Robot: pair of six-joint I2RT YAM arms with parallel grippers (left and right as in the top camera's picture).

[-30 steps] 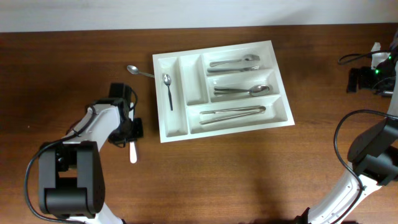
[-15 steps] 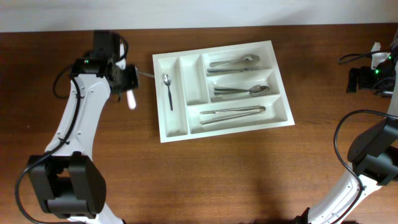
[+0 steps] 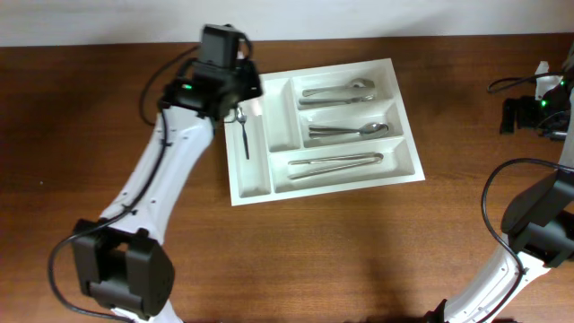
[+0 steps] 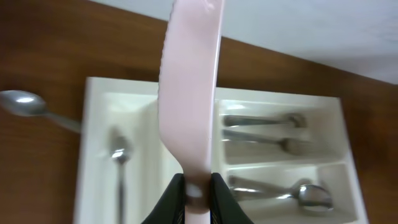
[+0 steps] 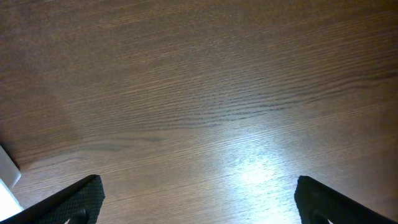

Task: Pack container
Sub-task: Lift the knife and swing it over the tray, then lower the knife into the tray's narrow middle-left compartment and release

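Note:
The container (image 3: pixel 255 175) is a white five-compartment cutlery tray in the middle of the table; it also shows in the left wrist view (image 4: pixel 93 87). My left gripper (image 3: pixel 233 97) hangs over the tray's far left corner. In its wrist view the left gripper (image 4: pixel 198 190) is shut on a long pale plastic utensil (image 4: pixel 189 93) that points away over the tray. My right gripper (image 5: pixel 199 199) is open and empty above bare wood, at the far right edge (image 3: pixel 513 115).
The tray holds a small spoon (image 3: pixel 243 135) in a narrow compartment, forks (image 3: pixel 336 91), spoons (image 3: pixel 350 131) and knives (image 3: pixel 334 161). A loose metal spoon (image 4: pixel 25 104) lies on the table left of the tray. A white corner (image 5: pixel 6 171) shows at the right wrist view's left edge.
My left arm picked the pale utensil up from the table's left side and carried it away and to the right, to above the tray's far left corner. The right arm has not moved.

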